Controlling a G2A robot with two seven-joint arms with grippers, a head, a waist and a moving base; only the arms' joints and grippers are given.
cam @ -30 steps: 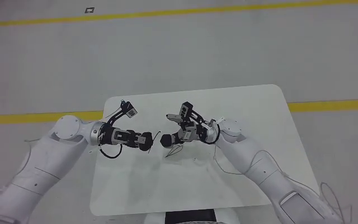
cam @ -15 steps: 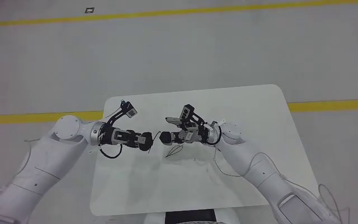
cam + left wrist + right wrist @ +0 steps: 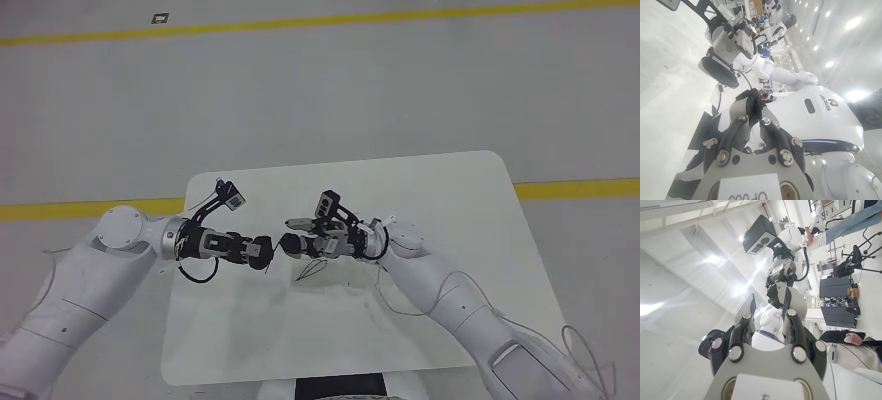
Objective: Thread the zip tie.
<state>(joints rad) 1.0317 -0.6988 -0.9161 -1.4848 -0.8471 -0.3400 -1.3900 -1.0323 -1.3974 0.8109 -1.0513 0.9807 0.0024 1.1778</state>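
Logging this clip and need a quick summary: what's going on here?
Both arms are above the white table, their tools facing each other close together. The left tool is shut on the thin black zip tie, whose free end curves toward the right tool. That one is open and holds nothing.

- Left arm and right arm: smooth white shells, rounded joints, black wrist sections.
- Left end effector: grey plate, black link bars, silver screws, white label.
- Right end effector: same build, with a ribbed black finger pad.
- Thin black cables loop at the wrists.
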